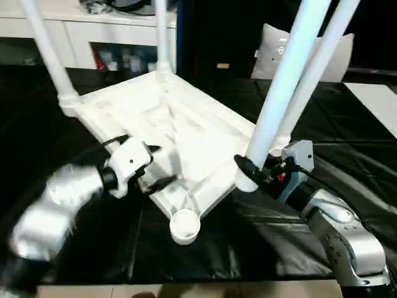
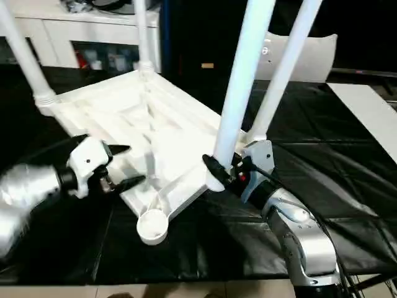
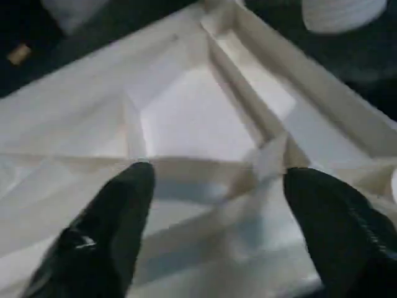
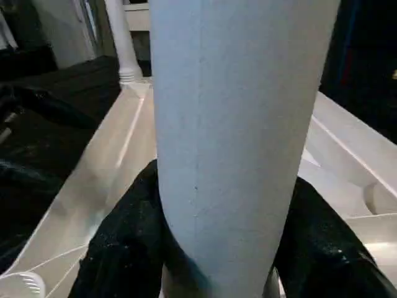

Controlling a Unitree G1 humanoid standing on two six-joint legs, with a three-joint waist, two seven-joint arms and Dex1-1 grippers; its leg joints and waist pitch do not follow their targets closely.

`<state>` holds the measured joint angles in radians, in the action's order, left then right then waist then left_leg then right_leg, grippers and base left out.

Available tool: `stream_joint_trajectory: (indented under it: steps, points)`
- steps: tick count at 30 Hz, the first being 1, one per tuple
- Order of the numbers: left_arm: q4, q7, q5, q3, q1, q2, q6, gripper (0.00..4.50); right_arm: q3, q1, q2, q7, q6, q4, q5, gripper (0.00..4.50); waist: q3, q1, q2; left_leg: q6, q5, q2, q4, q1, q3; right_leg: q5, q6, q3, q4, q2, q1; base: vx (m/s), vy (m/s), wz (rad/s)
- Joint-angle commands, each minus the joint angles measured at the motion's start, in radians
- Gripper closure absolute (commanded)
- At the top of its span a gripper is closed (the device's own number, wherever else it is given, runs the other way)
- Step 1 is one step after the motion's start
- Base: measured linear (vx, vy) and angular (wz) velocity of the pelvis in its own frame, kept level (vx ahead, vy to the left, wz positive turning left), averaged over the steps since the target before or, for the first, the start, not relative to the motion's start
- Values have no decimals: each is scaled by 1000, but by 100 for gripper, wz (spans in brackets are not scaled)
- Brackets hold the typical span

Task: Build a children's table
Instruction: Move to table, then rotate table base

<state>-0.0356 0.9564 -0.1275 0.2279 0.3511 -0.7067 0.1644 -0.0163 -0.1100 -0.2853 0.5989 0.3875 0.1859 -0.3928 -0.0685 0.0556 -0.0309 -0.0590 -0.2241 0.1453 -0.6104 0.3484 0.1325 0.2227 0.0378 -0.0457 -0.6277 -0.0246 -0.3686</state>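
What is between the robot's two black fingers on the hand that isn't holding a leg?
In the left wrist view, the left gripper is open, and between its fingers lies a white rib on the underside of the children's table top.

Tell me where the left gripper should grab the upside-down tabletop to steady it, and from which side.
Take the raised rim along the near-left edge of the tabletop, coming in from the robot's left. That edge stands up as a thin wall that two fingers can straddle. The open left gripper already faces it, while the right gripper holds the loose leg.
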Motion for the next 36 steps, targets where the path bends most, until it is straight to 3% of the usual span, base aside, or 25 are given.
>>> stream_joint_trajectory:
  steps: [1, 2, 3, 5, 8, 15, 17, 21, 27, 30, 36]
  points:
    - [-65, 119, 57, 53, 44, -47, -77, 99, 13, 2, -26, 11, 3, 30, -6, 261, 51, 5, 26, 9, -144, 79, 88, -5, -21, 175, 156, 71, 86, -123, 33, 0, 0, 0]
    - [-66, 120, 58, 54, 44, -48, -78, 119, 13, 2, -27, 11, 3, 30, -5, 261, 55, 5, 22, 8, -112, 81, 87, -1, -21, 122, 160, 71, 77, -124, 40, 0, 0, 0]
    - [-91, 146, 72, 67, 59, -64, -95, 123, 13, 5, -29, 15, -10, 35, -4, 261, 57, 6, 25, 11, -84, 81, 85, 1, -21, 70, 166, 69, 72, -123, 40, 0, 0, 0]
    - [-142, 201, 81, 81, 89, -81, -134, 142, 8, 14, -48, 46, 41, 60, -32, 261, 61, 5, 27, 19, -47, 80, 81, 2, -18, -20, 187, 68, 62, -123, 43, 0, 0, 0]
    - [-195, 274, 93, 108, 126, -99, -176, 154, -3, 36, -78, 87, 78, 110, -63, 261, 59, 11, 32, 38, -38, 80, 79, 2, -16, -73, 203, 66, 59, -121, 44, 0, 0, 0]
    - [-337, 261, 181, 172, 205, -62, -312, 154, 10, 81, -109, 116, 60, 133, -83, 261, 48, 12, 30, 18, -125, 83, 85, 1, -12, 120, 188, 69, 84, -127, 41, 0, 0, 0]
    - [-382, 278, 210, 204, 223, -48, -349, 154, 19, 95, -120, 131, 58, 137, -87, 261, 49, 16, 30, 14, -131, 86, 85, -5, -10, 143, 184, 71, 83, -128, 37, 0, 0, 0]
    - [-433, 302, 246, 235, 252, -51, -389, 179, 26, 104, -132, 144, 72, 154, -98, 261, 52, 22, 33, 19, -112, 88, 85, -1, -10, 126, 177, 71, 81, -129, 37, 0, 0, 0]
    - [-523, 352, 299, 273, 318, -41, -481, 225, 41, 100, -164, 151, 107, 193, -131, 261, 51, 29, 25, 23, -86, 85, 84, 2, -9, 99, 173, 70, 79, -129, 41, 0, 0, 0]
    - [-541, 359, 303, 282, 330, -28, -499, 246, 42, 100, -168, 147, 120, 209, -137, 261, 51, 32, 26, 22, -84, 87, 84, 1, -9, 100, 175, 69, 78, -131, 39, 0, 0, 0]
    - [-562, 417, 322, 325, 348, 10, -542, 303, 6, 74, -164, 96, 163, 274, -138, 261, 52, 35, 19, 21, -72, 89, 85, 0, -7, 82, 178, 69, 75, -132, 39, 0, 0, 0]
